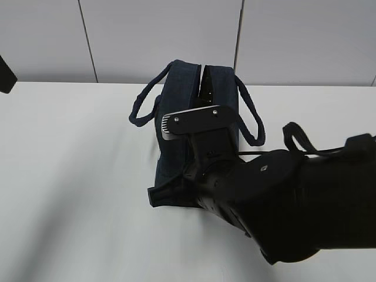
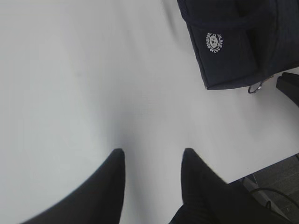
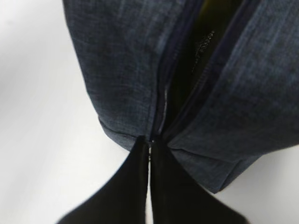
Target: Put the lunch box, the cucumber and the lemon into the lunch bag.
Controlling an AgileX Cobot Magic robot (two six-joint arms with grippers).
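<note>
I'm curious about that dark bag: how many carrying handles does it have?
2. One handle loops out on the left side of the lunch bag; the other handle hangs on its right side, beside the robot arm. None seems hidden.

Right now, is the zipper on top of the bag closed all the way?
No, in the right wrist view the lunch bag gapes along its top, the zipper parted above the shut right pincer.

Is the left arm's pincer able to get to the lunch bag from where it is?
Probably yes. The left pincer stands open over bare white table, and nothing lies between it and the lunch bag, though the right arm already crowds the bag's near end.
</note>
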